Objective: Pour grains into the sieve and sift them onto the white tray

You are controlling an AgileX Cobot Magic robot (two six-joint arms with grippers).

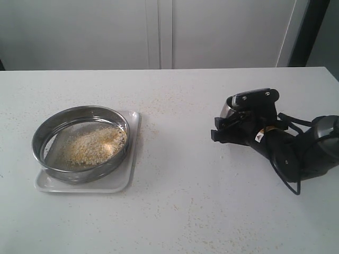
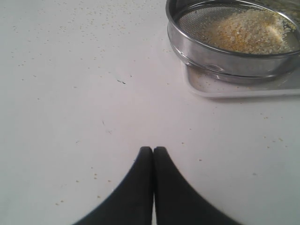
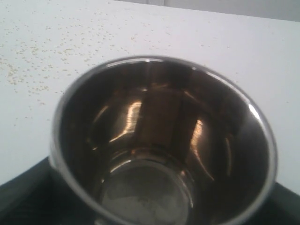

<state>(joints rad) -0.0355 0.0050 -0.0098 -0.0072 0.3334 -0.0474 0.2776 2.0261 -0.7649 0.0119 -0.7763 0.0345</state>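
- Already poured, I judge: grains [image 1: 94, 145] heaped inside the sieve [image 1: 79, 173], sitting on the white tray [image 1: 119, 182].
- Right gripper [image 1: 233, 123] holds an empty cup [image 3: 159, 140], well apart from the sieve.
- Left gripper [image 2: 153, 151] pinched closed, empty, near the sieve.
- Next, likely: grip sieve rim, shake.

The sieve [image 1: 79, 172] is shiny steel grey with a fine grey mesh. In it, the grains [image 1: 94, 146] mix golden yellow and off-white. Under it, the tray [image 1: 119, 180] is plain white. The table [image 1: 180, 201] around the sieve is white, flecked with yellowish specks. The cup [image 3: 159, 145] is steel, mirroring dark brown. The left gripper [image 2: 153, 151] is black.
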